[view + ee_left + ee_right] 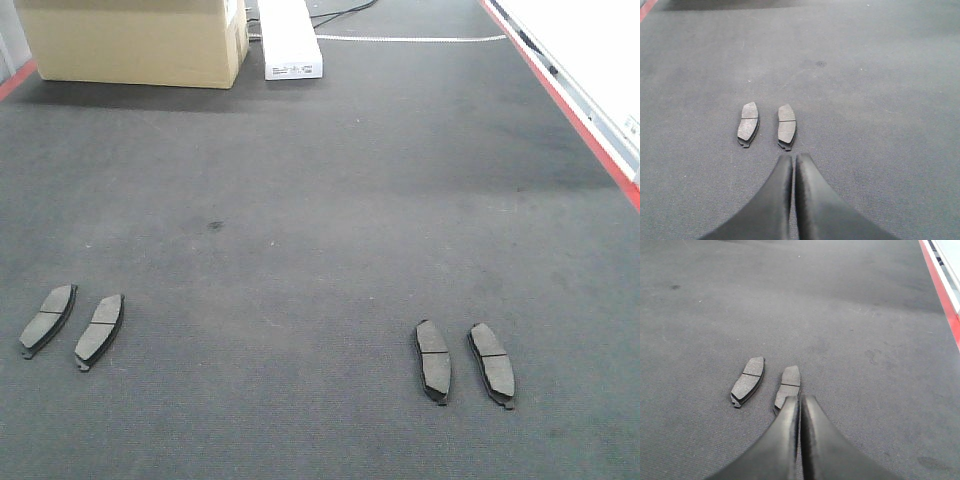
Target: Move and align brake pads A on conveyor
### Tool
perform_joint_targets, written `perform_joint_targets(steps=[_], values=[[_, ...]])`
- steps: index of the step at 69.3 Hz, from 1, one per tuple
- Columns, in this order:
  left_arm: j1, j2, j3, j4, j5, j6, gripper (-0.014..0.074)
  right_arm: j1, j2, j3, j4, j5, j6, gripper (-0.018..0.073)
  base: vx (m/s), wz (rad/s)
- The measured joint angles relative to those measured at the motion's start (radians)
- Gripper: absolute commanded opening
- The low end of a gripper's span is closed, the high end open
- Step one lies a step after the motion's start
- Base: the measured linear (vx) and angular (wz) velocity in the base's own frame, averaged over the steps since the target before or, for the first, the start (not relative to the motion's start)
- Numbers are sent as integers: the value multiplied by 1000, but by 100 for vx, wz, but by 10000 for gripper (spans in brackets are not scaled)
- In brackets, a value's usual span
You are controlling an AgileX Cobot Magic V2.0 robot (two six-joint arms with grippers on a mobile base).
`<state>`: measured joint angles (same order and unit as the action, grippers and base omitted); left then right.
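Four brake pads A lie grey face up on the conveyor (pixel 320 200), in two pairs toward its near edge: one pair (pixel 72 325) left of centre, the other pair (pixel 465 362) right of centre, each pair's pads side by side, apart. The left gripper (pixel 793 162) hangs with fingers pressed together, empty, high above the conveyor. The right gripper (pixel 800 402), likewise closed and empty, overlaps the near end of one pad (pixel 788 385). A cardboard box (pixel 135 40) and a white case (pixel 288 38) stand at the far edge.

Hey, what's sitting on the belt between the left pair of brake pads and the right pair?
Nothing: between the left pair and the right pair the conveyor is bare felt in the front-facing view.
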<state>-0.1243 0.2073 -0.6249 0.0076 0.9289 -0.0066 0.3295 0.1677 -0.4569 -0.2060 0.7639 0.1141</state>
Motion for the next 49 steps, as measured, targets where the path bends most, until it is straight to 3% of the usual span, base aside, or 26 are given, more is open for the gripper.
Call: perform_joint_targets(steps=[49], values=[[0,0,0,0,1,0,-6,0,0,0,0,0,0,-7,0,0]])
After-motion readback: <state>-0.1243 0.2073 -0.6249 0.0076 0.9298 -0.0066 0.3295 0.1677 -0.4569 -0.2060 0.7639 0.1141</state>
